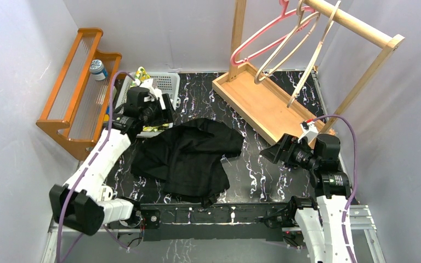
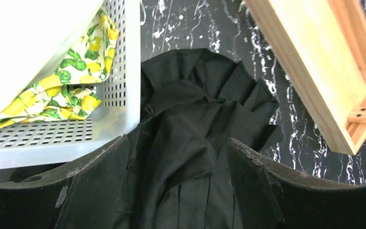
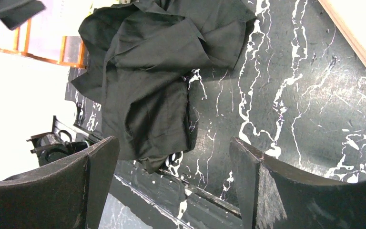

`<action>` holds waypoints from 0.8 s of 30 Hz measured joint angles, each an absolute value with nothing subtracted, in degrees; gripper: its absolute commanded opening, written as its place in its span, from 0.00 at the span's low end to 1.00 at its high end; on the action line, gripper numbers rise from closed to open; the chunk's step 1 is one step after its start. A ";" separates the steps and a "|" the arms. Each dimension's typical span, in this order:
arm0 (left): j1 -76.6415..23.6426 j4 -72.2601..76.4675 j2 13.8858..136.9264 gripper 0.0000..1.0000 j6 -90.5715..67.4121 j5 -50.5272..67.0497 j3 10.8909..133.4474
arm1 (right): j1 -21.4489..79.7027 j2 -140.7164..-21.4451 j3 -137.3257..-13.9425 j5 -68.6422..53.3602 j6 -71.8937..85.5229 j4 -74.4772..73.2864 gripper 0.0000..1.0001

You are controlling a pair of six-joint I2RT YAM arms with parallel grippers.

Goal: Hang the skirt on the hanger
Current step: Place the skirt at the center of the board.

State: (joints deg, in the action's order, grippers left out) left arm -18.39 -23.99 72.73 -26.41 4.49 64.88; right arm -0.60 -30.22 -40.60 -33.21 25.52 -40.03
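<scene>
The left gripper (image 2: 177, 143) has its two fingers apart, and nothing is pinched between them. It hangs right over the top edge of the skirt (image 1: 189, 153), just beside the white basket (image 2: 124, 71). The right gripper (image 3: 174, 140) has its fingers wide apart too and holds nothing. It sits off to the side of the skirt, above the black table (image 1: 263, 181).

The skirt lies in a crumpled black heap in the middle of the table. It is not on any hanger. The pink hanger (image 1: 257, 38) and the wooden hangers (image 1: 299, 41) dangle from the wooden rail (image 1: 351, 24) at the back right, well apart from the skirt.

Here is what I think could go wrong. The skirt is all folded up, and I cannot tell which edge is the waist. A pinch might catch just one thin fold and slip off. Or it might grab the middle, and then the skirt would droop crooked. The left fingers are close to the basket and could bump its wall. The hangers hang loose, so a push could make them swing or drop.
</scene>
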 measured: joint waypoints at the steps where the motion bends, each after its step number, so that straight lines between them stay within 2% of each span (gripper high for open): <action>1: -18.39 -24.29 71.44 0.74 -25.56 4.54 64.88 | -0.45 -30.22 -40.12 -33.28 25.28 -39.66 0.92; 6: -18.41 -24.47 62.41 0.71 -23.22 6.87 64.86 | 1.37 -30.52 -37.21 -34.52 24.49 -37.19 0.91; 12: -18.52 -27.99 55.51 0.84 -24.43 8.64 58.96 | 4.75 -31.73 -36.71 -33.95 24.05 -34.85 0.91; 15: -18.52 -31.59 54.22 0.88 -25.39 9.06 53.54 | 9.76 -32.93 -35.40 -31.07 25.39 -32.32 0.91; 18: -18.52 -34.89 53.67 0.88 -26.52 9.74 49.82 | 19.11 -36.01 -33.85 -24.82 27.90 -29.08 0.90; 24: -18.52 -37.06 53.82 0.85 -30.33 10.41 46.02 | 46.85 -47.20 -33.19 -2.63 34.89 -21.06 0.92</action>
